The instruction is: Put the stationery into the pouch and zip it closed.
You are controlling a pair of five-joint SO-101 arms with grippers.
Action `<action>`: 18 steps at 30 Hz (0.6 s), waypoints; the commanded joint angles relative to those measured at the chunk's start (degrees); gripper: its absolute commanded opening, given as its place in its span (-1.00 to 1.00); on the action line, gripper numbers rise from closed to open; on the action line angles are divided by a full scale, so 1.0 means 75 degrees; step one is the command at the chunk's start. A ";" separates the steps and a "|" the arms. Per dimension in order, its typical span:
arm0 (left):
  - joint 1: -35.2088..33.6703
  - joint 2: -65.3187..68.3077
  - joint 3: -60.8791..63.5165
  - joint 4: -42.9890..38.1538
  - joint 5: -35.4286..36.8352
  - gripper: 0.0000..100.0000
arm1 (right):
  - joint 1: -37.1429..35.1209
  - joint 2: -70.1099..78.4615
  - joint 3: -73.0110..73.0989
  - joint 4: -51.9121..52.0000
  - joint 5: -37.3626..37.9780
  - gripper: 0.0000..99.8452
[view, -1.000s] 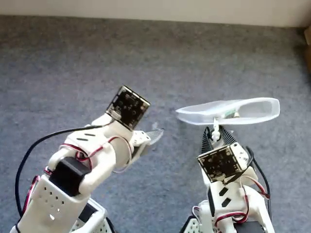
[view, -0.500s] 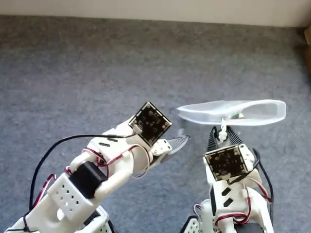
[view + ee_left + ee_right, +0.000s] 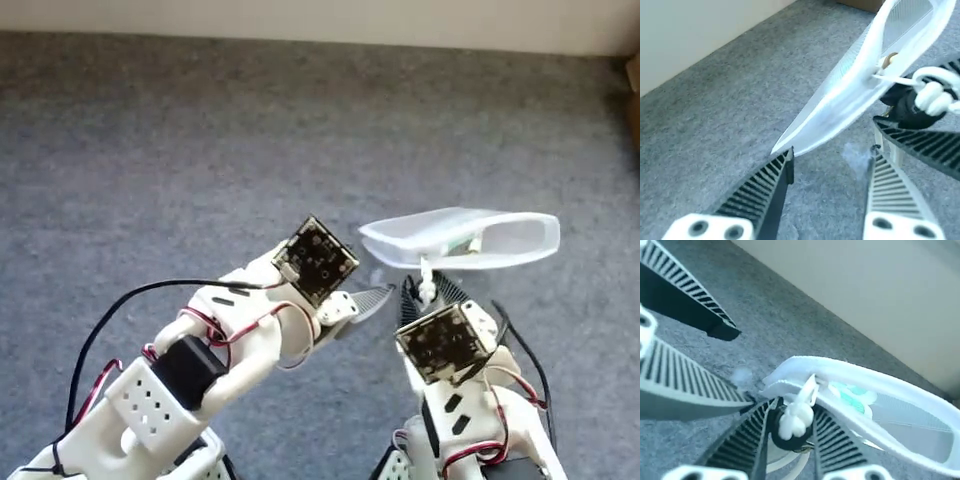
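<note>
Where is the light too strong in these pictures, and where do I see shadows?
High view: even light; the pouch is bright, not washed out, with faint shadow on the carpet under the arms. Left wrist view: the pouch nearly glares white at its far end. Right wrist view: the wall is brightest; the left gripper shows one finger dark, unlit.

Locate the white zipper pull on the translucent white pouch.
High view, right of centre: the white zipper pull sits at the near edge of the translucent white pouch, pinched in the right hand.
</note>
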 commanded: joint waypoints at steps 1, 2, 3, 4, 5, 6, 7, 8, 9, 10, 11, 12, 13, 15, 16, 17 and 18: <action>0.0252 -0.0135 -0.0088 -0.0059 0.0082 -0.54 | -0.0217 -0.0064 -0.0791 0.0311 0.0176 -0.99; 0.0275 -0.0135 -0.0100 -0.0035 0.0082 -0.54 | -0.0217 -0.0064 -0.0873 0.0416 0.0176 -0.99; 0.0275 -0.0147 -0.0100 -0.0035 0.0070 -0.54 | -0.0217 -0.0064 -0.0967 0.0522 0.0176 -0.99; 0.0275 -0.0147 -0.0100 -0.0035 0.0070 -0.54 | -0.0217 -0.0064 -0.1073 0.0627 0.0176 -0.99; 0.0275 -0.0147 -0.0100 -0.0059 0.0059 -0.54 | -0.0217 -0.0064 -0.1178 0.0733 0.0176 -0.99; 0.0275 -0.0147 -0.0100 -0.0082 0.0059 -0.54 | -0.0217 -0.0064 -0.1248 0.0838 0.0176 -0.99; 0.0275 -0.0147 -0.0100 -0.0082 0.0059 -0.54 | -0.0217 -0.0064 -0.1307 0.0920 0.0176 -0.99; 0.0275 -0.0147 -0.0100 -0.0082 0.0059 -0.54 | -0.0217 -0.0064 -0.1342 0.0979 0.0176 -0.99; 0.0287 -0.0147 -0.0100 -0.0082 0.0059 -0.54 | -0.0217 -0.0064 -0.1342 0.1037 0.0176 -0.99; 0.0311 -0.0147 -0.0100 -0.0082 0.0059 -0.54 | -0.0217 -0.0064 -0.1307 0.1084 0.0188 -0.99; 0.0416 -0.0147 -0.0100 -0.0070 0.0059 -0.54 | -0.0217 -0.0064 -0.1307 0.1143 0.0188 -0.99; 0.0533 -0.0147 -0.0100 -0.0047 0.0059 -0.54 | -0.0217 -0.0064 -0.1307 0.1178 0.0258 -0.99; 0.0674 -0.0147 -0.0076 -0.0047 0.0059 -0.54 | -0.0229 -0.0064 -0.1307 0.1201 0.0399 -0.99; 0.0920 -0.0147 -0.0053 -0.0035 0.0059 -0.54 | -0.0229 -0.0064 -0.1295 0.1225 0.0469 -0.99; 0.1002 -0.0147 -0.0053 -0.0035 0.0047 -0.54 | -0.0229 -0.0064 -0.1284 0.1237 0.0457 -0.99; 0.1026 -0.0147 -0.0053 -0.0035 0.0047 -0.54 | -0.0229 -0.0064 -0.1284 0.1284 0.0457 -0.99; 0.1049 -0.0147 -0.0053 -0.0035 0.0047 -0.54 | -0.0229 -0.0064 -0.1284 0.1389 0.0469 -0.99</action>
